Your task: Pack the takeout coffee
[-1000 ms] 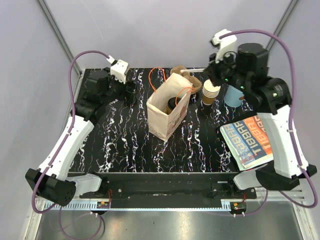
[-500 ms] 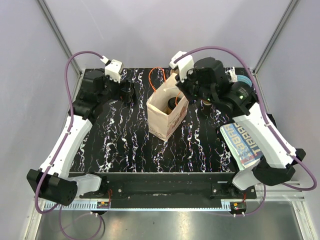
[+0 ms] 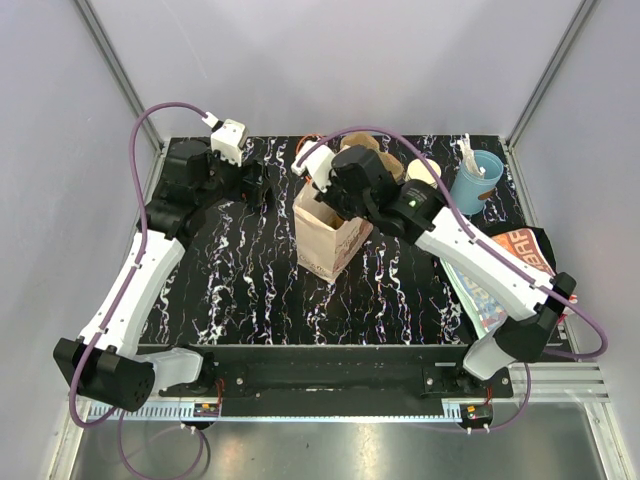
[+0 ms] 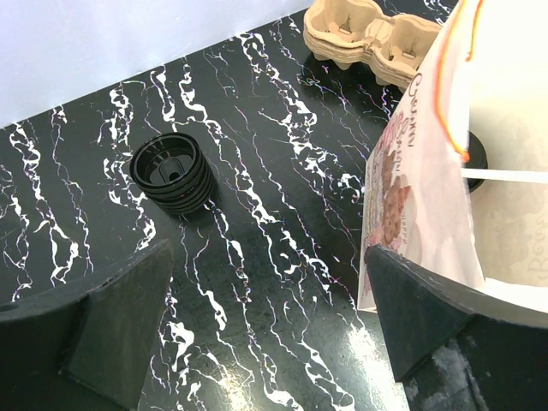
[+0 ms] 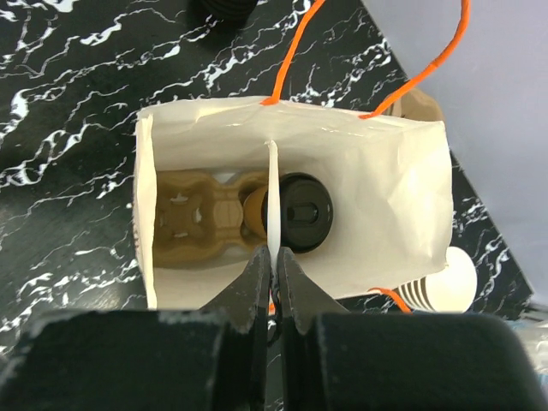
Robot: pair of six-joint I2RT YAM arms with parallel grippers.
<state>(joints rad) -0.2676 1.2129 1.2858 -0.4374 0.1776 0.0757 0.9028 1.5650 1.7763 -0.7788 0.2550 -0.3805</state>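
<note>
risks first, from the big thing to the small. the black table [image 3: 250, 290] is smooth stone-like marble print with white veins, so a light thing can slide on it. the paper bag [image 5: 402, 188] near the table centre is thin pale paper that stands open by its own folds. i think a push from the right arm on its rim could tip or shift it, because nothing steadies it. the left gripper [image 4: 267, 257] hangs at about 10 o'clock from the bag, its jaws spread wide and holding nothing. the bag's thin orange cord handles [image 5: 295, 38] could catch a finger.

inside the bag lies a brown moulded-pulp carrier [image 5: 193, 210], rough and matte, with round pockets. the takeout coffee [image 5: 304, 212] sits in its pocket at the 3 o'clock side, and only the round glossy black lid shows.

the right gripper [image 5: 274, 257] is above the bag mouth, its jaws pressed together on a thin white stick [image 5: 272, 188], flat, straight and narrow. the stick points to 12 o'clock across the opening, just at the lid's 9 o'clock edge. if let go here, it may strike the hard lid and bounce, or slip down beside the carrier.
</note>
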